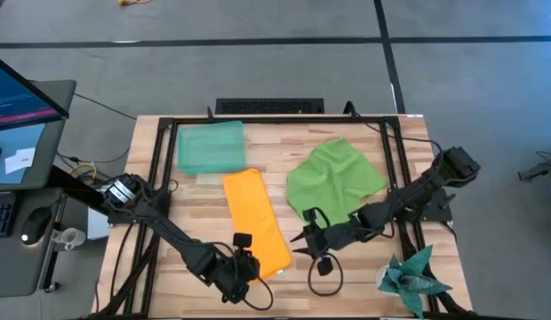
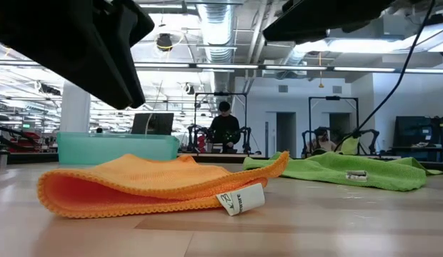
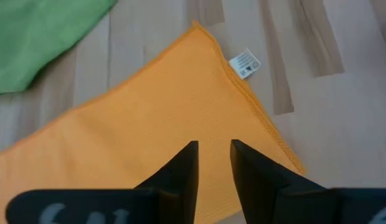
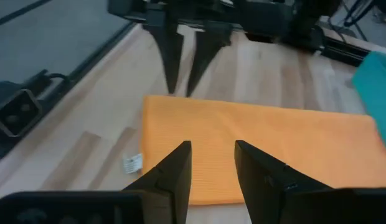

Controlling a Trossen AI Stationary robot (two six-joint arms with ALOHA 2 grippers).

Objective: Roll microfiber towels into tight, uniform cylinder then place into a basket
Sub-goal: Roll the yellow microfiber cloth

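The orange towel [image 1: 255, 220] lies on the table as a long strip folded in two, its fold [image 2: 46, 194] on the left in the low view and its white tag [image 2: 240, 200] at the near end. My left gripper [image 3: 213, 151] hovers open over the strip's near end, nothing between its fingers. My right gripper [image 4: 212, 154] stands open just right of that end and faces the strip; beyond the strip it sees the left gripper [image 4: 180, 81]. The lime green towel [image 1: 334, 178] lies loosely spread at the far right. The teal basket [image 1: 210, 148] sits at the far left.
A spiky teal star-shaped object [image 1: 412, 276] lies at the near right corner. A black frame rail [image 1: 275, 119] borders the table. A cable loop [image 1: 325, 277] lies under the right arm. People and equipment show in the room beyond.
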